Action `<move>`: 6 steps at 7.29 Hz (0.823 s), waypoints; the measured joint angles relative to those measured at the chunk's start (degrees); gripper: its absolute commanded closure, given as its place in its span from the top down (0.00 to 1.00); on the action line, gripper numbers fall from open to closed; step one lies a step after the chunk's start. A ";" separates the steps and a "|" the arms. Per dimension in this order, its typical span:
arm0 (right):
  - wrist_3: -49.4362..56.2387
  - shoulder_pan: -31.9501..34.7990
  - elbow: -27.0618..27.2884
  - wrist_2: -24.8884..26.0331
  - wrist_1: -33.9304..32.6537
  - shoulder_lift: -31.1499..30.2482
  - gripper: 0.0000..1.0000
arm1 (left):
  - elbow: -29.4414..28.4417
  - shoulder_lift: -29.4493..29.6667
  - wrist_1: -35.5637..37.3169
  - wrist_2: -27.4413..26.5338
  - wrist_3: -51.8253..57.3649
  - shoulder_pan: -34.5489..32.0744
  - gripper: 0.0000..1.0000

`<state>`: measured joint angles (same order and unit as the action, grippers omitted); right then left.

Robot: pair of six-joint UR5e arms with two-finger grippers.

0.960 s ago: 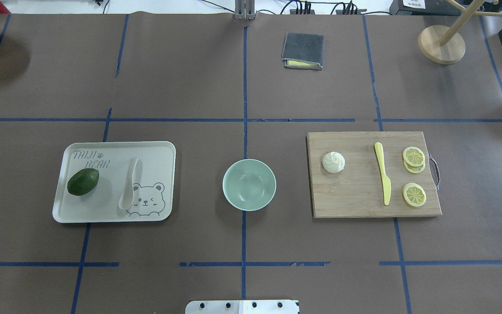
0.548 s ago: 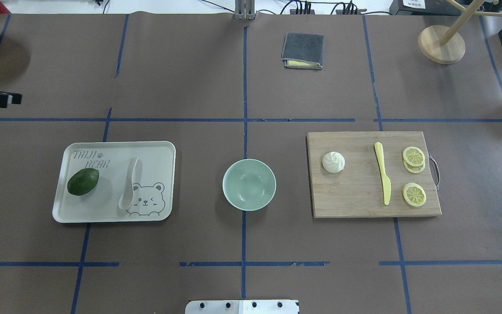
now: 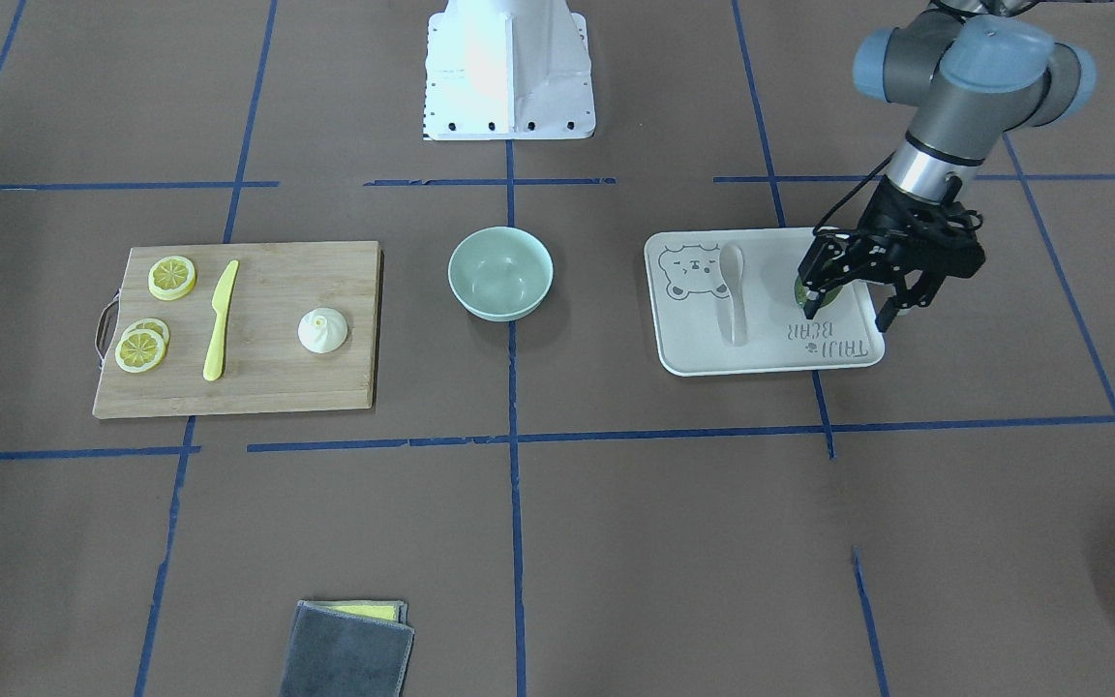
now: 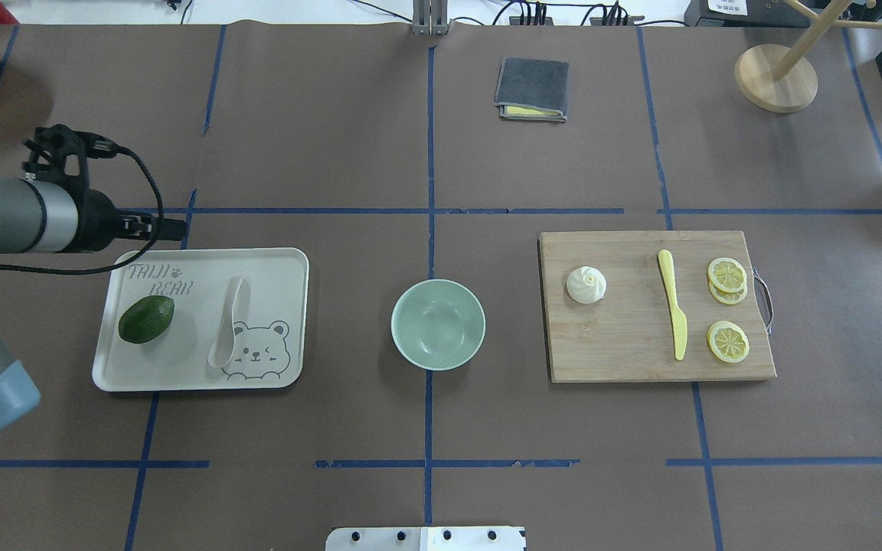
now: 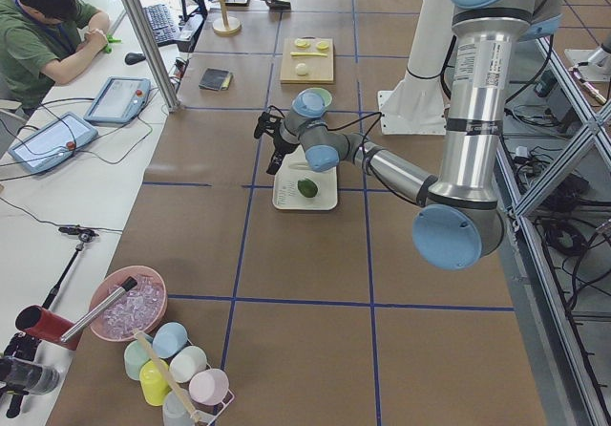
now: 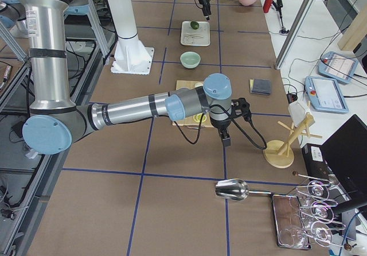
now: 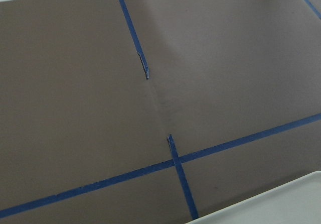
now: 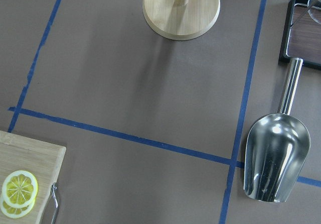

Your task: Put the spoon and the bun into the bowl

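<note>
The off-white spoon (image 4: 227,325) lies on the beige bear-print tray (image 4: 276,268), also in the front view (image 3: 734,290). The white bun (image 4: 586,285) sits on the wooden cutting board (image 4: 617,344). The mint-green bowl (image 4: 438,324) stands empty between tray and board. My left gripper (image 3: 846,315) is open and empty, raised over the tray's far left corner (image 4: 173,224), left of the spoon. My right gripper (image 6: 225,136) shows only in the right side view, beyond the board's right end; it is empty, but I cannot tell whether it is open.
A green avocado (image 4: 146,319) lies on the tray beside the spoon. A yellow knife (image 4: 673,314) and lemon slices (image 4: 727,341) lie on the board. A grey cloth (image 4: 533,89), a wooden stand (image 4: 775,76) and a metal scoop (image 8: 276,163) lie farther off.
My left arm has come in from the left edge and its gripper has moved right to the tray's far left corner. Nothing on the table has moved.
</note>
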<state>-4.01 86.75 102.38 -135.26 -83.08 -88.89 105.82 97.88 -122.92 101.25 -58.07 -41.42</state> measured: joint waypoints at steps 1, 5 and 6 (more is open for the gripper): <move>0.03 0.00 -0.01 0.00 0.02 -0.08 1.00 | -1.42 2.15 0.86 -2.32 -4.54 3.58 0.80; 0.04 0.00 -0.14 0.00 0.04 -0.14 1.00 | -4.48 4.17 1.36 -4.80 -8.24 8.80 0.72; 0.05 0.00 -0.15 0.00 0.06 -0.14 1.00 | -4.86 4.10 1.36 -4.82 -8.27 9.23 0.71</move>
<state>-3.96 86.75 102.23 -135.26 -83.02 -89.03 100.96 101.98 -121.55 96.43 -66.34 -32.19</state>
